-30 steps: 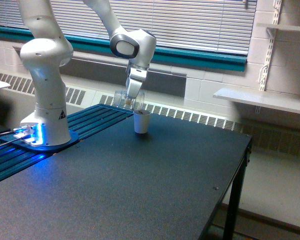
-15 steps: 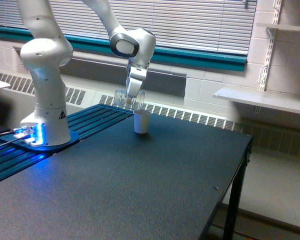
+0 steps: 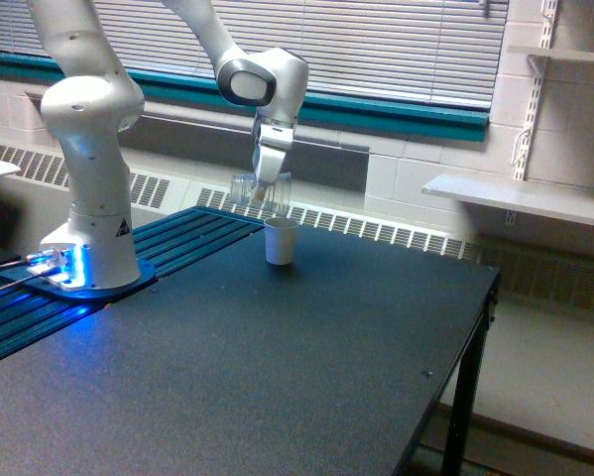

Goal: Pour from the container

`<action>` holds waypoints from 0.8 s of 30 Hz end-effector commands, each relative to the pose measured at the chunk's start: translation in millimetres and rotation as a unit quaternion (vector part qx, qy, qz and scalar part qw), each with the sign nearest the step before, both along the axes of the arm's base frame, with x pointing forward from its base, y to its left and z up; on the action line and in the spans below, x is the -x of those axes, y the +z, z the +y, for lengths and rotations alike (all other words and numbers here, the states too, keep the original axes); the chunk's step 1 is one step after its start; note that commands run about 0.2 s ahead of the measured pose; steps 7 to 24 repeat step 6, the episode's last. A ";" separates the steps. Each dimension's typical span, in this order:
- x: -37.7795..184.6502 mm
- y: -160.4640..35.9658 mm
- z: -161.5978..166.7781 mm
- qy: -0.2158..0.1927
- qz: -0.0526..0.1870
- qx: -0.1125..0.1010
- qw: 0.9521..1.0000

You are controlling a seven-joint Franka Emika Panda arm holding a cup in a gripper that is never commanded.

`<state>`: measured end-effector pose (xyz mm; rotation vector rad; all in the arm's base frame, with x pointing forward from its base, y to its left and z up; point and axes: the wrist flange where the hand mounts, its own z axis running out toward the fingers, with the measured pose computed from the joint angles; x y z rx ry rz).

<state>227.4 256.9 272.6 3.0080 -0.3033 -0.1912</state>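
My gripper (image 3: 263,194) is shut on the small clear plastic cup (image 3: 251,190), which lies tipped on its side a little above the table. Its bottom points toward the exterior view's left and its mouth toward the right. A trace of brown shows inside near the fingers. Just below and slightly to the right stands the white paper cup (image 3: 281,241), upright on the black table (image 3: 277,377). The clear cup's mouth hangs above the white cup's rim with a small gap between them.
The arm's white base (image 3: 88,238) stands on a blue slatted platform (image 3: 39,307) at the exterior view's left. The table's right edge (image 3: 455,397) drops off to the floor. A white shelf (image 3: 520,198) is mounted on the wall behind, under window blinds.
The gripper has risen slightly and turned the clear cup a bit more toward level; the white cup has not moved.
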 end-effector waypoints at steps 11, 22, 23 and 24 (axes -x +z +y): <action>-7.8 19.6 3.4 -0.012 -0.031 -0.007 0.999; -7.8 19.6 3.4 -0.012 -0.031 -0.007 0.999; -7.8 19.6 3.4 -0.012 -0.031 -0.007 0.999; -7.8 19.6 3.4 -0.012 -0.031 -0.007 0.999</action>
